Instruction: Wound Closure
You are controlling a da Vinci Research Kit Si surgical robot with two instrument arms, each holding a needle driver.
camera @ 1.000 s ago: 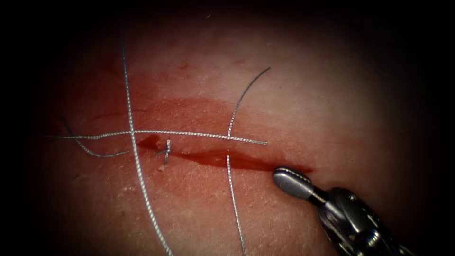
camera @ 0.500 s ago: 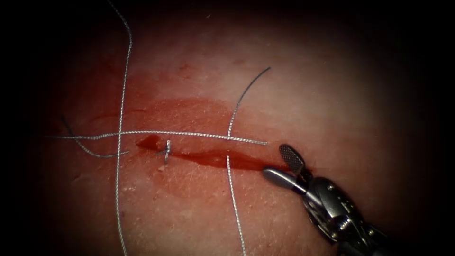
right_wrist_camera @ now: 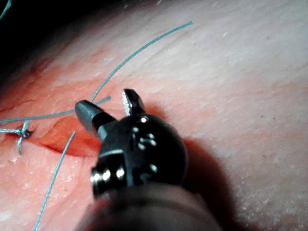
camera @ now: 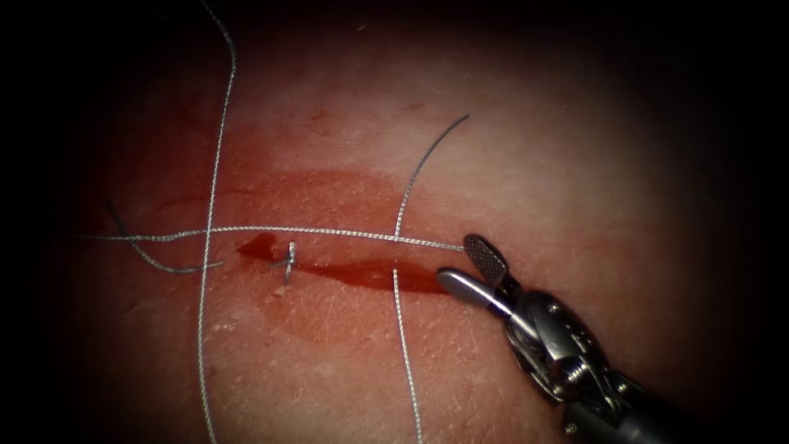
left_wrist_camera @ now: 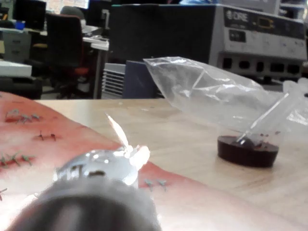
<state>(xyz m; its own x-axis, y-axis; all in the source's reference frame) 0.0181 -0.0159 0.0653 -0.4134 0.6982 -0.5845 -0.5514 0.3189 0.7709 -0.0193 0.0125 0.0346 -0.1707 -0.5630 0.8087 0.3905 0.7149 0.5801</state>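
Plainly, the right tool (camera: 459,261) is held wide open with nothing in it at the right end of the cut (camera: 370,273), and the loose end of the thread (camera: 329,233) is seen just beside its upper jaw. The thread is judged thin, soft and slippery, best gripped near that end. Whether the dark curve (camera: 431,152) above the cut is the needle cannot be told, nor what is held by the left tool (left_wrist_camera: 127,147)

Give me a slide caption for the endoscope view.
Right tool, jaws open and holding nothing, at the free thread end by the cut's right end; one knot tied.
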